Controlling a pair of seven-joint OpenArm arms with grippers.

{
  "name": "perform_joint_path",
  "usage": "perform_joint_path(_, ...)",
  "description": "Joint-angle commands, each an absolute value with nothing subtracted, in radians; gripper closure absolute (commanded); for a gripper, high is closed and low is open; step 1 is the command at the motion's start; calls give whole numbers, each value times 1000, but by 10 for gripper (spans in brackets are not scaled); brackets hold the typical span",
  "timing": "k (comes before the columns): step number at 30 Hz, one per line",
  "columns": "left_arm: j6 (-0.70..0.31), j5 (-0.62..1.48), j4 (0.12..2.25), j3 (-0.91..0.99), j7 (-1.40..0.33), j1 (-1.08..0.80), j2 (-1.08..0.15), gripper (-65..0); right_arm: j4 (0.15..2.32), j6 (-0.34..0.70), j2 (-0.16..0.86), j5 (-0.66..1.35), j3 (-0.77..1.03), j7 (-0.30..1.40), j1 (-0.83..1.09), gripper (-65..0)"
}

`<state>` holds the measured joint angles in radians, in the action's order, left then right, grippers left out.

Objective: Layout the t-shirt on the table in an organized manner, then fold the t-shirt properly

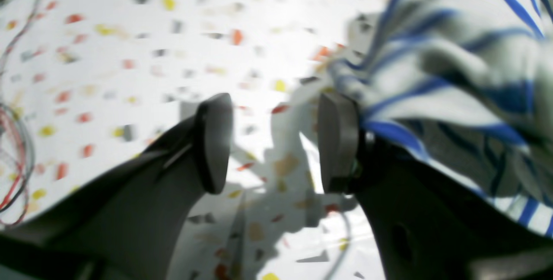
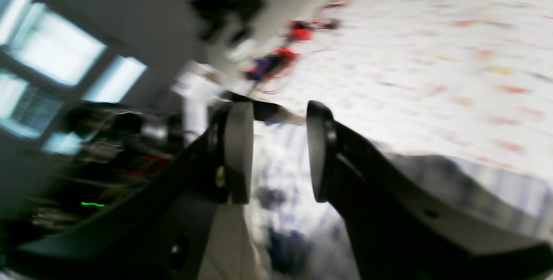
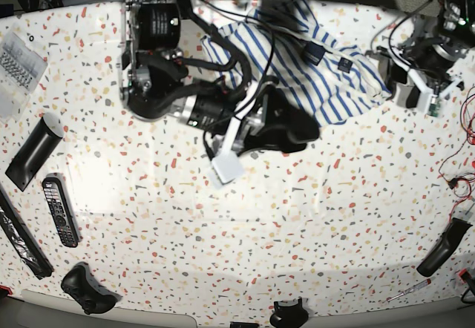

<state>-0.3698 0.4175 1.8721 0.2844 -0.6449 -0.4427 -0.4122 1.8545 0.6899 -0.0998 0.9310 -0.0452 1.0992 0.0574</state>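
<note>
- The soft white t-shirt with thin blue stripes [image 3: 308, 64] is lying bunched at the far middle of the wide white terrazzo-speckled counter [image 3: 297, 224], not spread flat.
- Its long axis is running roughly from the far centre toward the near right in the base view, and the stripes are slanting the same way; which end is the neck cannot be told.
- The left claw [image 1: 273, 141] is standing open over bare counter [image 1: 129, 55], its two grey pads well apart with nothing between them.
- In the left wrist view the t-shirt [image 1: 453, 81] is crumpled just beside the outer face of the claw's right-hand finger and partly draping over it; whether it is touching the pad is blurred.
- In the base view the left claw [image 3: 404, 83] is sitting at the shirt's right edge.
- The right claw [image 2: 280, 152] is also gaping open, and pale striped cloth [image 2: 281, 172] is showing in the gap and beyond it; the view is too blurred to tell contact.
- In the base view the right arm [image 3: 185, 98] is reaching across the shirt's near left part.
</note>
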Motion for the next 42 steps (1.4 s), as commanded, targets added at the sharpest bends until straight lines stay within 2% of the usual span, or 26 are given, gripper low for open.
perform_joint_path(1, -366, 451, 1895, 320, -621, -440, -425, -290, 1875, 698, -99, 931, -31, 1085, 33, -202)
perform_joint_path(4, -373, 552, 1916, 408, -644, -447, -424, -290, 1875, 698, -59, 863, 4, 1085, 15, -202)
perform_joint_path(10, -446, 759, 2006, 513, -758, -482, -424, -290, 1875, 698, 84, 758, 68, 1080, 9, -202)
perform_joint_path(15, -552, 910, 2057, 516, -780, -575, -407, -290, 1875, 698, 178, 763, 195, 1077, 9, -202)
perform_joint_path(21, -698, 1158, 2058, 515, -966, -641, -348, -290, 1874, 698, 253, 822, 306, 1077, 15, -202)
perform_joint_path(24, -698, 1235, 2058, 505, -1053, -646, -320, -290, 1874, 698, 270, 826, 322, 1078, 20, -202)
perform_joint_path(30, -698, 1225, 2057, 371, -1171, -646, -311, -290, 1874, 698, 272, 871, 322, 1084, 31, -202)
perform_joint_path(42, -599, 985, 2057, 87, -1016, -646, -311, -290, 1874, 698, 272, 872, 322, 1094, 31, -202)
